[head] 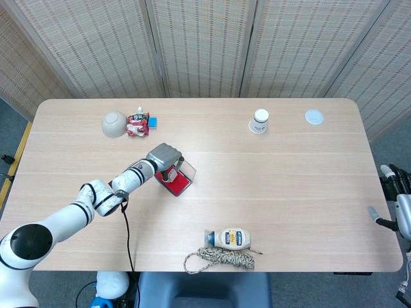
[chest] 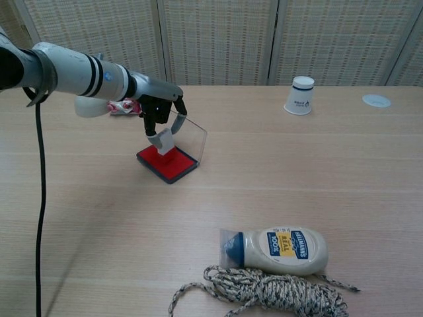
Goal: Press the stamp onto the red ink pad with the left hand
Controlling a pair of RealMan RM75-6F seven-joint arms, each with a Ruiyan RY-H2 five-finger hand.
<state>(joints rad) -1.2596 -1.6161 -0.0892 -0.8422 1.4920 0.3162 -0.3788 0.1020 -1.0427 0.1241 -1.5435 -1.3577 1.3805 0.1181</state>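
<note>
The small pale block-shaped stamp (chest: 166, 140) sits left of centre in the chest view, its lower end on or just above the red ink pad in its dark square tray (chest: 168, 162) (contact cannot be settled from these views). It looks light and rigid, a hard little block that should not give under pressure. Its smooth sides could slip, so a hold high on the body with fingers on opposite faces seems the sound place, leaving the lower face bare for the ink.

The robot's left hand (chest: 160, 112) holds it just so, fingers curled down around the upper part of the stamp. The pad looks thin and soft on top, and the tray is light enough that a slanted push might skate it across the wooden table (chest: 317, 172); a straight downward press is my judgement of what it wants. A clear hinged lid (chest: 190, 139) stands open behind the pad, close to the fingers.

The right hand (head: 398, 196) shows only at the right edge of the head view, too cropped to tell how its fingers lie.
</note>
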